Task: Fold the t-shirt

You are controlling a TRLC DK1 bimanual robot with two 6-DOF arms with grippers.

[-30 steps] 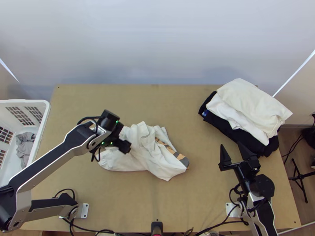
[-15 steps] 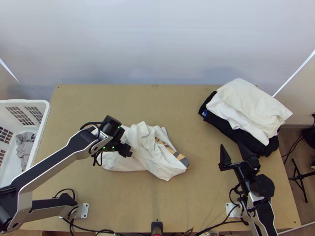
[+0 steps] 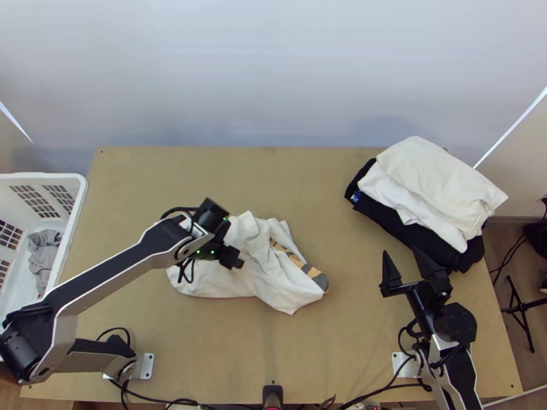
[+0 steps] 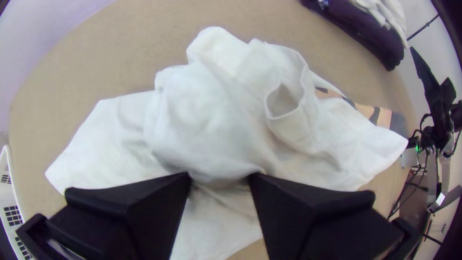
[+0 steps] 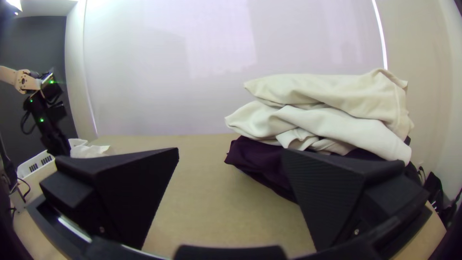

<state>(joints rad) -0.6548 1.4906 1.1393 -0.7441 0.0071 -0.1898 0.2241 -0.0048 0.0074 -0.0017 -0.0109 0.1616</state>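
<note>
A white t-shirt [image 3: 273,273] with an orange and grey patterned patch lies bunched on the middle-left of the table. My left gripper [image 3: 232,258] is low over its left part. In the left wrist view the left gripper [image 4: 220,178] stands open, its fingertips at a fold of the crumpled t-shirt [image 4: 207,115]. Off to the right, near the stack of clothes, my right gripper [image 3: 402,268] is open with nothing between its fingers. The right wrist view shows the right gripper [image 5: 231,154] spread wide, facing the stack.
A stack of folded white and dark clothes [image 3: 437,191] sits at the table's back right. A white basket [image 3: 76,205] holding grey cloth stands past the left edge. Bare wood [image 3: 260,178] lies behind the t-shirt, and cables [image 3: 383,389] run along the near edge.
My left gripper has moved right and slightly toward the near edge over the t-shirt. The right arm has kept still.
</note>
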